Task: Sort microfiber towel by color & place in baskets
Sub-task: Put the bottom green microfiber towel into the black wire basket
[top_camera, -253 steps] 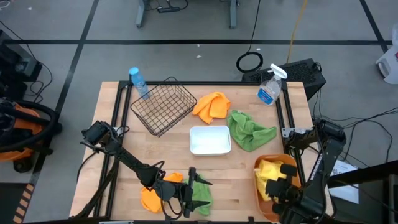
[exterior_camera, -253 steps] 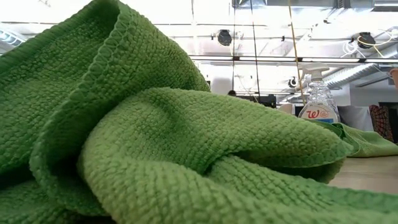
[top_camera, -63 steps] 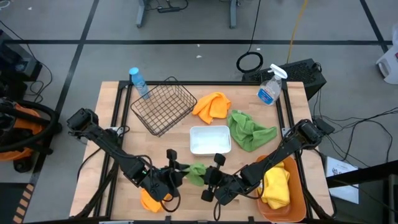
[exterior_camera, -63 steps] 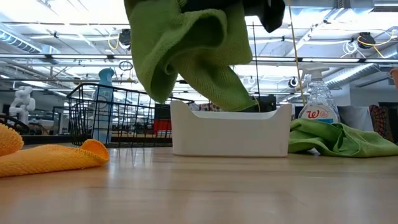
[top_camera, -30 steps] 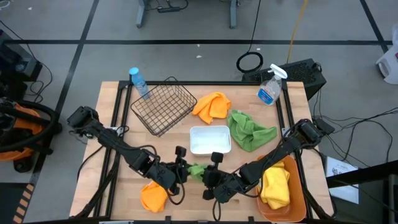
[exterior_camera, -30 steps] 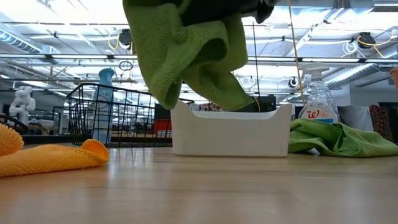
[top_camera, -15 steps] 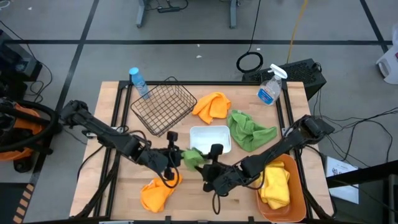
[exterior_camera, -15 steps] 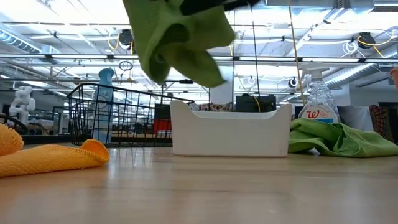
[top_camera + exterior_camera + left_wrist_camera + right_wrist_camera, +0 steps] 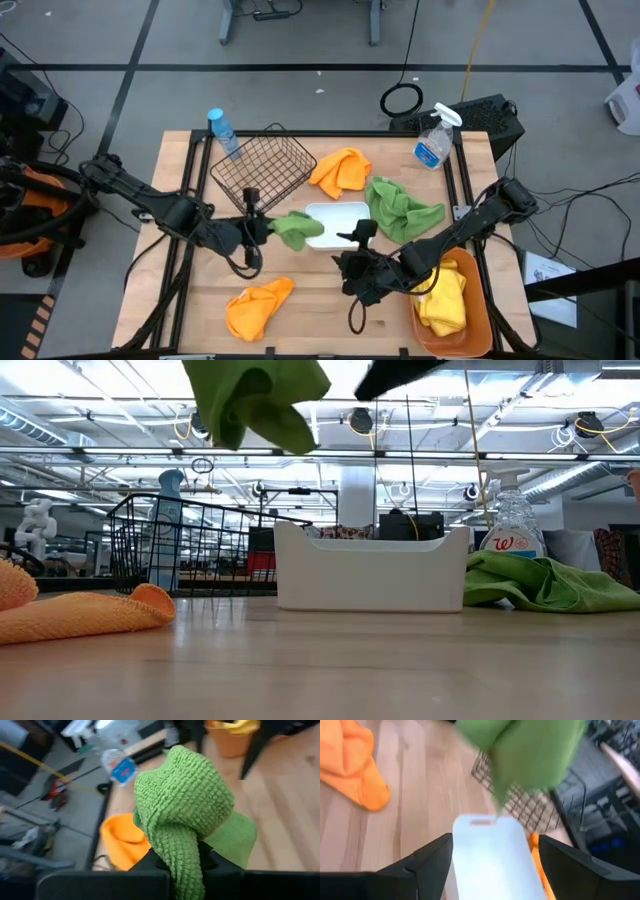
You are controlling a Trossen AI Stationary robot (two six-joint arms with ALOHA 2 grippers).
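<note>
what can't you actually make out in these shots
- Left gripper fingertips: buried in the green towel it holds, high and left wrist views.
- Inside of the white tray: its wall hides it in the low view.
- Right gripper: in the low view, cut by the top edge.

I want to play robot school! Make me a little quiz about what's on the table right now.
1. True or false: the left gripper holds a green towel in the air.
2. Which container has yellow towels in it? A) wire basket B) white tray C) orange tub
3. Fill in: the towel lying alone near the table's front edge is ______.

Key: 1 true, with the jaws shut on it. 2 C. 3 orange. The right gripper waits beside the tray, its jaws open.
</note>
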